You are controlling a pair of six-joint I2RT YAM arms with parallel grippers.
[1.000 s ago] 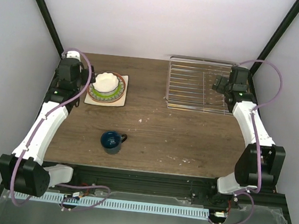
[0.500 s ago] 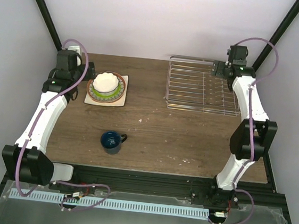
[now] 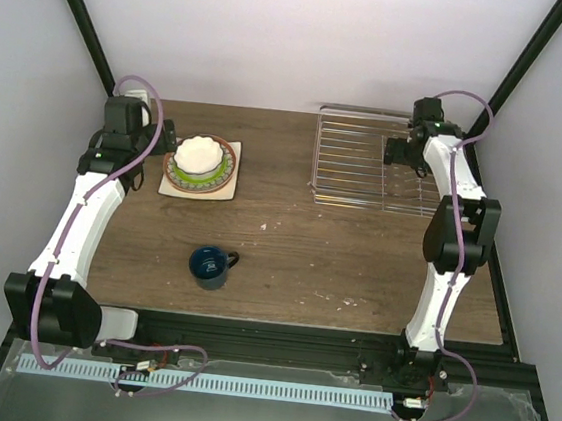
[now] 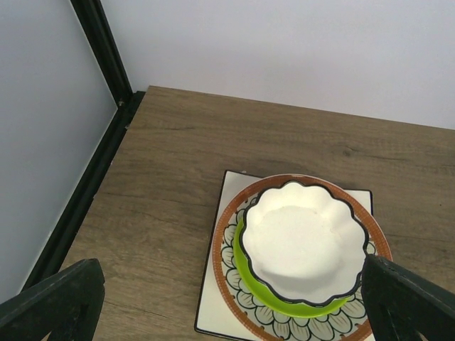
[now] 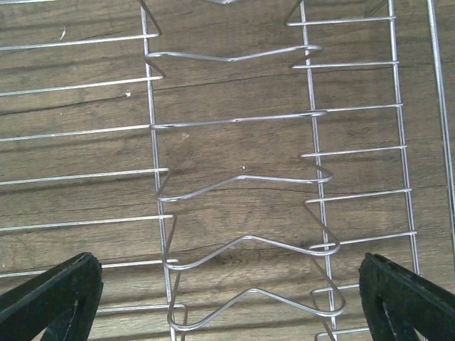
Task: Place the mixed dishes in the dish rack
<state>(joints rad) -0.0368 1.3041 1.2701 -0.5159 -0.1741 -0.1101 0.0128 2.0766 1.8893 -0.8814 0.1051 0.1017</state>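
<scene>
Silver wire makes up the dish rack (image 3: 366, 169), which lies flat at the far right corner of the tabletop (image 3: 336, 257) with its long axis running left to right. The right claw (image 5: 227, 284) hangs over the rack's right part and looks straight down on the bent wire dividers, its fingers spread wide and holding nothing.

At the far left sits one stack. The white square plate (image 4: 213, 298) is at the bottom, with the beige floral round plate (image 4: 238, 298) on it, then the lime-green round plate (image 4: 249, 280). The small white scalloped bowl (image 4: 302, 241) sits on top, mouth up. The left claw (image 4: 227, 284) hovers just left of this stack, fingers wide apart and touching nothing.

The dark blue handled mug (image 3: 212, 266) stands upright near the front of the tabletop, well apart from the stack and the rack, with its handle pointing right.
</scene>
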